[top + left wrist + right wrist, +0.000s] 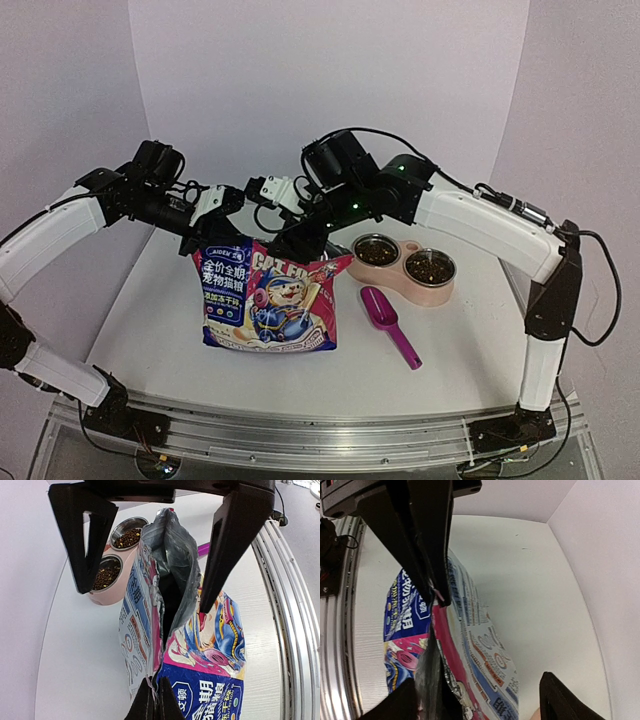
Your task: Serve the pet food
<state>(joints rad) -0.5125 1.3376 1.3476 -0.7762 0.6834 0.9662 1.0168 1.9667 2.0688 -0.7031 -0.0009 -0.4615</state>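
Note:
The pet food pouch [268, 300], glossy pink, blue and white with a cartoon cat, stands upright mid-table. My left gripper [207, 243] is shut on its top left corner, as the left wrist view [152, 700] shows, with the pouch [200, 655] below it. The pouch mouth gapes open. My right gripper [305, 240] is open, its fingers straddling the pouch's other top end without pinching it; in the right wrist view [477, 702] the pouch [485, 650] lies between them. Dark kibble [430, 268] fills both steel bowls.
The pink double-bowl feeder [440, 294] sits to the right of the pouch and also shows in the left wrist view [107, 597]. A magenta scoop [390, 325] lies empty in front of it. A metal rail [300, 430] runs along the near table edge.

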